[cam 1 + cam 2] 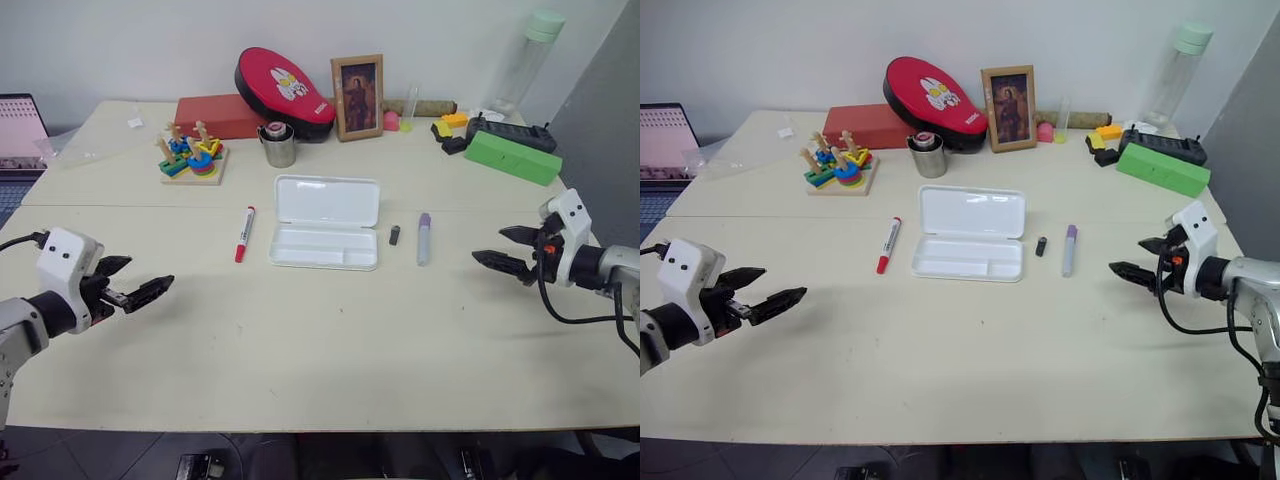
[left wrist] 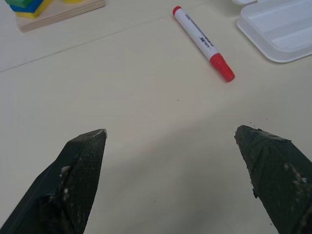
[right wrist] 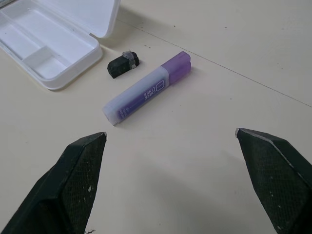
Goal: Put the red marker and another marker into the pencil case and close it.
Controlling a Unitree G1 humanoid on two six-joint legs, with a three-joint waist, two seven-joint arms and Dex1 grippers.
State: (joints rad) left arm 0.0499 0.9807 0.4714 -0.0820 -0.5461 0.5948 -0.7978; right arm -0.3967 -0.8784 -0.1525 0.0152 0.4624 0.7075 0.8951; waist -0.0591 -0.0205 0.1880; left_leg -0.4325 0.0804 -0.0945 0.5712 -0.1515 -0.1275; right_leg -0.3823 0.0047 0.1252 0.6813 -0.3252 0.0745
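Note:
The white pencil case [image 1: 326, 222] lies open in the middle of the table, lid back, its divided tray bare. The red marker [image 1: 244, 233] lies flat just left of it, also seen ahead of my left gripper [image 2: 170, 136] as the red marker [image 2: 204, 43]. The purple-capped marker [image 1: 423, 238] lies right of the case beside a tiny black stub [image 1: 394, 235]; the purple-capped marker [image 3: 146, 88] rests ahead of my right gripper [image 3: 170, 134]. My left gripper [image 1: 143, 285] hovers open at the table's left front. Open too, my right gripper [image 1: 500, 250] hangs at the right, apart from the markers.
At the back stand a red oval pouch [image 1: 283, 87], a red box [image 1: 220, 115], a framed picture [image 1: 357, 96], a metal cup [image 1: 278, 146], a wooden stacking toy [image 1: 192, 155], a green block [image 1: 512, 156] and a tall bottle [image 1: 528, 60]. A laptop [image 1: 20, 130] sits far left.

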